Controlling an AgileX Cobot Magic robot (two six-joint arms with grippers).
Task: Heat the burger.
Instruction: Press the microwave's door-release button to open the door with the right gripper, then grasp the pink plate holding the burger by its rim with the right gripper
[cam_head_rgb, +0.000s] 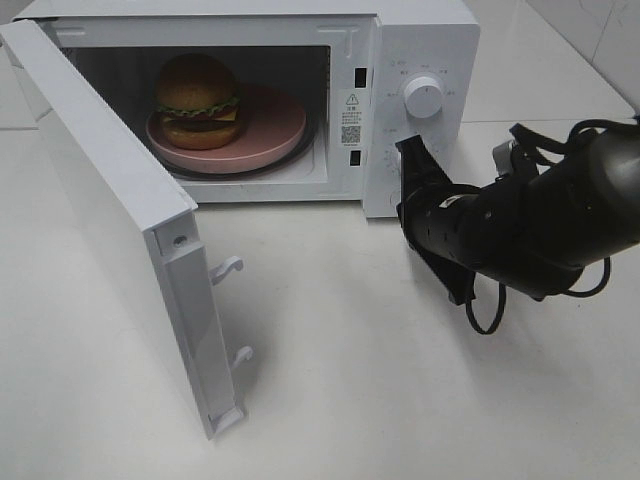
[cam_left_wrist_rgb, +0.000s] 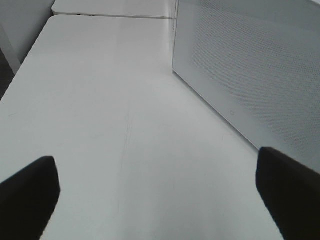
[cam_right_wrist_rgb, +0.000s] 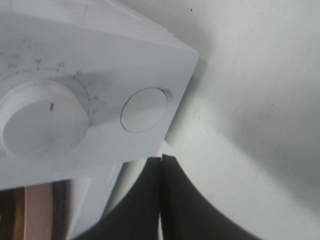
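Note:
The burger (cam_head_rgb: 198, 100) sits on a pink plate (cam_head_rgb: 270, 125) inside the white microwave (cam_head_rgb: 420, 40), whose door (cam_head_rgb: 110, 200) is swung wide open to the left. My right gripper (cam_head_rgb: 410, 150) is shut with nothing in it, its tip just in front of the microwave's lower right corner, below the dial (cam_head_rgb: 422, 97). In the right wrist view the shut gripper (cam_right_wrist_rgb: 161, 167) points at the control panel near the round button (cam_right_wrist_rgb: 144, 110) and the dial (cam_right_wrist_rgb: 40, 122). My left gripper (cam_left_wrist_rgb: 157, 195) is open and empty over bare table, beside the door's outer face (cam_left_wrist_rgb: 260, 75). It does not show in the exterior view.
The open door's latch hooks (cam_head_rgb: 228, 268) stick out toward the table's middle. The white table (cam_head_rgb: 350, 380) spreads in front of the microwave. The right arm's black body and cables (cam_head_rgb: 540, 220) fill the right side. A second table edge (cam_left_wrist_rgb: 110, 7) lies beyond the left gripper.

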